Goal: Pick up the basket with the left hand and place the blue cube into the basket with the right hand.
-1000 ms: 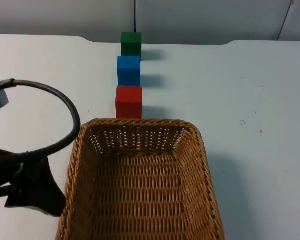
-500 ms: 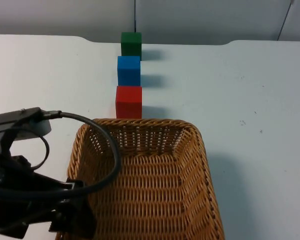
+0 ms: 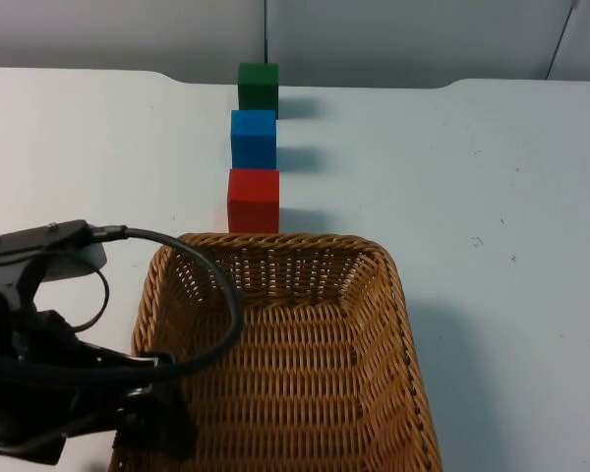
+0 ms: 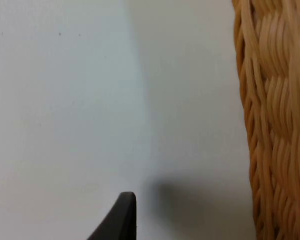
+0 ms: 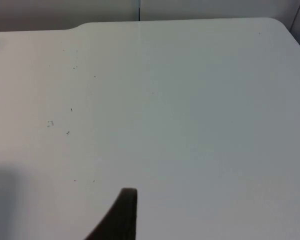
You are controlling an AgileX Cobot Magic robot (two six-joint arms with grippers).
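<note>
Looking down on the table (image 3: 531, 177), you see the wicker basket (image 3: 285, 354) resting at the 6 o'clock side, its woven wall rising just beside the left gripper (image 3: 152, 428), which sits low against the basket's rim at about 8 o'clock. From the left wrist view you get the basket's wall (image 4: 275, 120) close by, with white table between it and the black fingertip (image 4: 121, 217); whether that gripper's fingers are spread or pressed together you cannot tell.

Three cubes stand in a straight row running toward 12 o'clock from the basket's far rim. Nearest to it is the red cube (image 3: 253, 200), just beyond the rim. The blue cube (image 3: 253, 138) comes next, near the red one but apart from it, sitting untouched on the table. The green cube (image 3: 258, 87) is farthest, close to the grey partition wall (image 3: 393, 39).

From the right wrist view you see the right gripper's fingertip (image 5: 122, 215) over bare table, well apart from the cubes; whether its fingers are parted you cannot tell. That arm waits.
</note>
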